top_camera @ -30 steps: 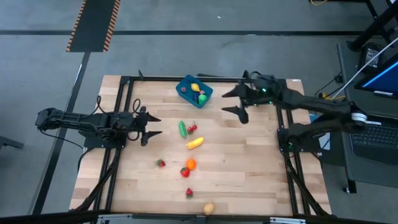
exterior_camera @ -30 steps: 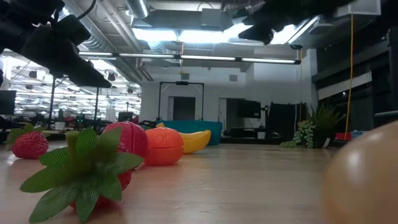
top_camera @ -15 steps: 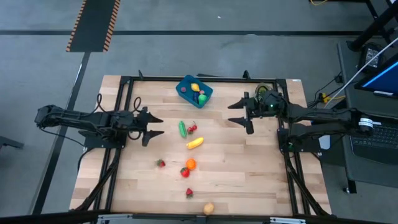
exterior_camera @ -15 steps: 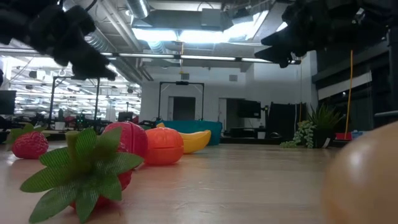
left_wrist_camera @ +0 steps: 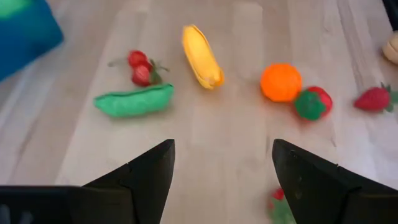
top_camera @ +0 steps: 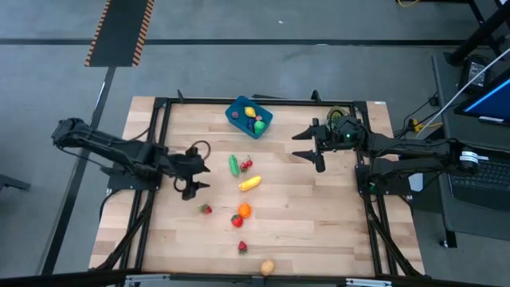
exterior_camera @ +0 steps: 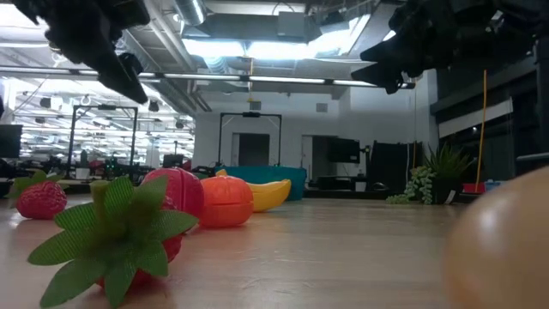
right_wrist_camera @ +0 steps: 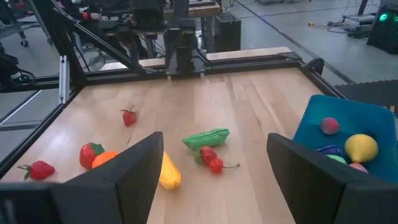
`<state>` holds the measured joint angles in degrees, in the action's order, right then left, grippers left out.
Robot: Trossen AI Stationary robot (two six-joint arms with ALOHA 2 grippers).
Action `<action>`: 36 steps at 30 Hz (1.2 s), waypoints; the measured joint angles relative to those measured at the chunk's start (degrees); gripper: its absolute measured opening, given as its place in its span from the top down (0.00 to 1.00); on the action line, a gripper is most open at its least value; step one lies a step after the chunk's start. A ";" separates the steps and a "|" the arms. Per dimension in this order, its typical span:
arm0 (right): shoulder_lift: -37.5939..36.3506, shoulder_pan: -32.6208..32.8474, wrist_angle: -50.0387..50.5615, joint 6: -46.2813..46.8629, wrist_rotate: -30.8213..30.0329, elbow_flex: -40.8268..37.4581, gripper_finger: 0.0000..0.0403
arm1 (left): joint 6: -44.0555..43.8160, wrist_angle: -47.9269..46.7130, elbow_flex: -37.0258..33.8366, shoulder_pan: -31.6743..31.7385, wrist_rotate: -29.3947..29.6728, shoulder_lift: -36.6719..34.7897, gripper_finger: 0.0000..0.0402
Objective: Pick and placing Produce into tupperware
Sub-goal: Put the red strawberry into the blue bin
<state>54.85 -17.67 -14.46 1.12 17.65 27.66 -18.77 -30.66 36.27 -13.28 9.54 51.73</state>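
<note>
1. High view: left claw [top_camera: 194, 170] open, empty, over tabletop [top_camera: 319, 231] near small strawberry [top_camera: 206, 209]. Right claw [top_camera: 309, 146] open, empty, waits beside blue tub [top_camera: 237, 119].
2. Low view: strawberry [exterior_camera: 40, 197] sits apart from the other fruit.
3. Left wrist: banana [left_wrist_camera: 202, 56], orange [left_wrist_camera: 280, 81] lie loose on the wood. Prob. light, hard, slick; pinch across the middle.
</note>
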 joint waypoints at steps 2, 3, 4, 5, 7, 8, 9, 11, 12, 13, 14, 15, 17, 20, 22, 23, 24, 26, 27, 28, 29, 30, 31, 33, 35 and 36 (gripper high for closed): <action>0.00 0.00 0.00 0.09 0.00 0.02 0.28 | -1.23 -3.28 3.13 -1.62 0.03 3.28 0.35; 0.00 0.00 0.02 0.11 0.00 0.02 0.28 | -1.64 -4.83 4.50 -2.54 0.03 4.98 0.35; 0.00 0.00 0.02 0.09 0.00 0.00 0.28 | -1.70 -6.27 5.80 -3.44 0.01 6.71 0.35; 0.00 0.00 0.02 0.10 0.00 0.02 0.28 | -1.70 -7.34 6.91 -4.28 0.00 8.38 0.35; 0.00 0.00 0.04 0.12 0.00 0.02 0.28 | -1.74 -8.56 8.75 -5.85 0.01 11.86 0.35; 0.00 0.00 0.05 0.13 0.00 0.02 0.28 | -1.76 -9.09 9.63 -6.60 0.02 13.63 0.35; 0.00 0.00 0.07 0.13 0.00 0.02 0.28 | -1.74 -9.57 10.44 -7.36 0.03 15.33 0.35; 0.00 0.00 0.07 0.13 0.00 0.02 0.28 | -1.74 -10.19 12.21 -8.73 0.01 18.63 0.35; 0.00 0.00 0.07 0.14 0.00 0.02 0.28 | -1.74 -10.64 13.14 -9.39 0.01 20.17 0.35; 0.00 0.00 0.09 0.31 0.00 0.02 0.28 | -1.70 -11.29 14.10 -9.97 0.01 21.68 0.35; 0.02 0.00 0.12 1.09 0.02 0.02 0.28 | -1.70 -11.97 14.99 -10.52 0.01 23.14 0.35; 0.02 0.00 0.26 1.97 0.02 0.02 0.28 | -1.70 -12.75 15.84 -11.01 0.01 24.51 0.35; 0.20 0.00 0.79 3.40 0.05 0.02 0.28 | -1.70 -14.90 17.78 -11.88 0.01 27.00 0.35; 0.57 0.00 1.27 3.64 0.24 0.04 0.28 | -1.70 -17.76 20.16 -13.10 0.01 30.31 0.35; 0.91 0.00 1.68 3.67 0.54 0.04 0.28 | -1.70 -18.69 21.32 -13.99 -0.38 32.17 0.35; 1.02 0.00 1.88 3.67 0.59 0.04 0.28 | -1.69 -18.76 21.73 -14.32 -1.27 33.05 0.35; 1.07 0.00 2.48 3.61 0.66 0.04 0.28 | -1.71 -18.77 21.96 -14.60 -2.26 33.83 0.35; 1.42 0.00 3.05 3.08 0.94 0.04 0.28 | -1.88 -18.74 22.12 -15.02 -3.74 35.25 0.35; 1.46 0.00 3.32 3.10 0.96 0.04 0.28 | -2.19 -18.77 22.12 -15.10 -4.36 35.89 0.35; 1.62 0.00 3.32 3.14 1.01 0.04 0.28 | -2.82 -18.82 22.12 -15.10 -4.75 36.46 0.35; 1.89 0.00 3.03 3.12 1.03 0.07 0.28 | -3.36 -18.76 22.12 -15.06 -4.80 36.99 0.35; 2.11 0.00 3.16 3.09 1.03 0.09 0.28 | -3.60 -18.72 22.14 -15.06 -4.93 37.43 0.35; 2.34 0.00 3.32 3.11 1.03 0.09 0.28 | -3.62 -18.58 22.14 -15.02 -5.25 37.83 0.35; 2.90 0.00 3.22 3.08 1.03 0.09 0.28 | -3.60 -17.72 22.14 -15.03 -5.98 38.46 0.35; 3.63 0.00 3.21 3.08 1.03 0.09 0.28 | -3.60 -17.05 22.14 -15.05 -6.07 39.03 0.35; 4.00 0.00 3.23 3.08 1.03 0.09 0.28 | -3.60 -16.55 22.14 -15.06 -6.09 39.34 0.35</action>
<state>58.85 -17.67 -11.23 4.21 18.68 27.75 -22.37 -47.22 58.41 -28.34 3.44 91.07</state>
